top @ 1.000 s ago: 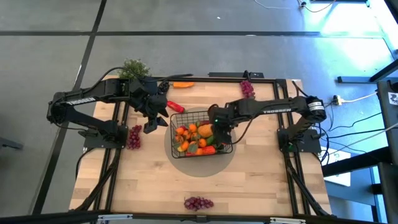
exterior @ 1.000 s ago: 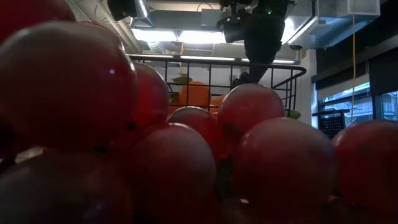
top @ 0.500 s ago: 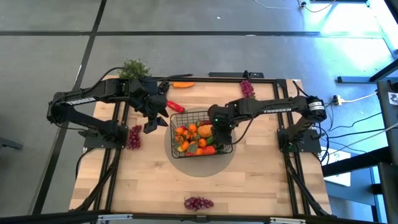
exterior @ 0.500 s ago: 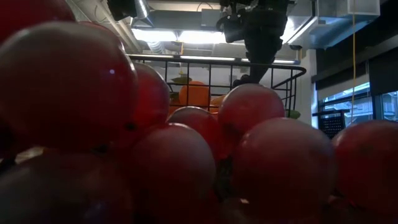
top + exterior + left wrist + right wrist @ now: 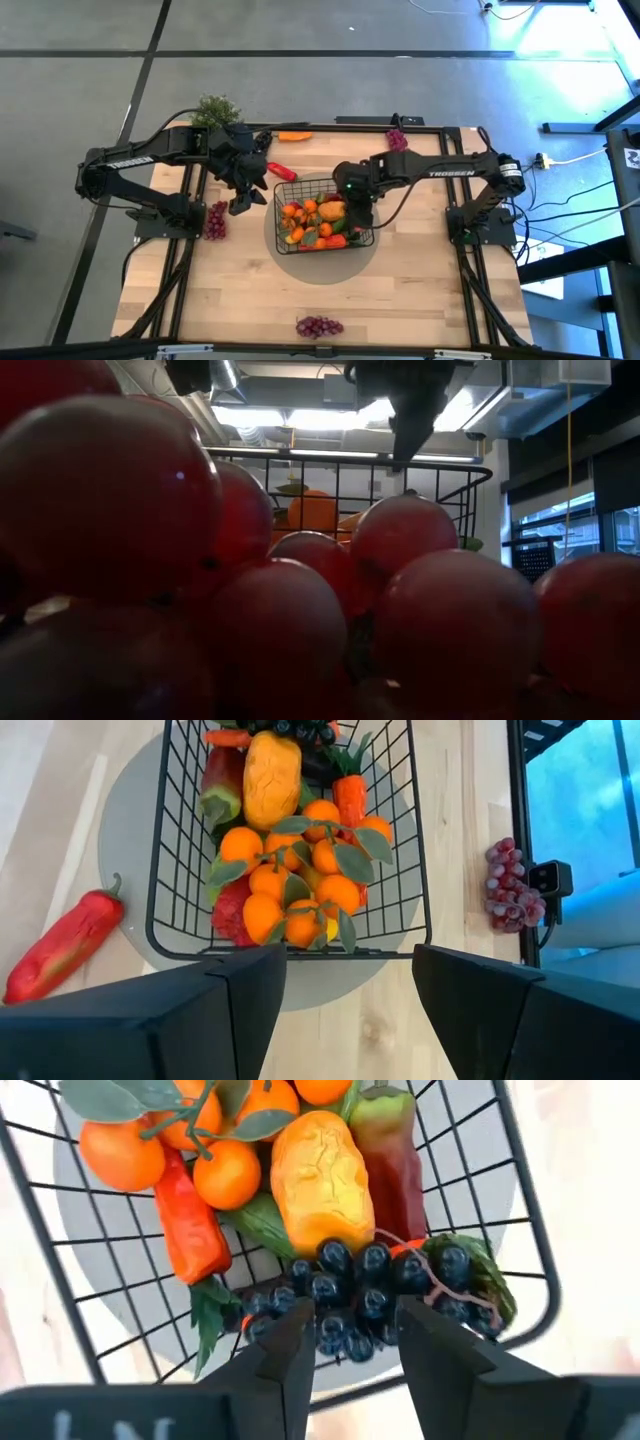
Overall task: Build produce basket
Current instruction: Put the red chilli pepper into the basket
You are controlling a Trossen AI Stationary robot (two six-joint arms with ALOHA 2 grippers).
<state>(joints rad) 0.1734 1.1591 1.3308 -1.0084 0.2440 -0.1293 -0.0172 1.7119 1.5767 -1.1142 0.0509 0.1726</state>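
On wooden table [image 5: 400, 290] | grey round mat [image 5: 300, 266] | grey floor [image 5: 80, 60]

Right gripper [image 5: 345, 1342]: risen from inside the basket [image 5: 283, 190] to above its rim, shifted slightly toward the far side. Fingers parted; dark grapes [image 5: 372, 1295] now lying free among the produce.

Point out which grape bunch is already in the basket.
The dark blue bunch under the right tool, inside the basket. The three reddish-purple bunches lie on the table.

Basket [image 5: 350, 480] mostly behind blurred grapes [image 5: 200, 590]
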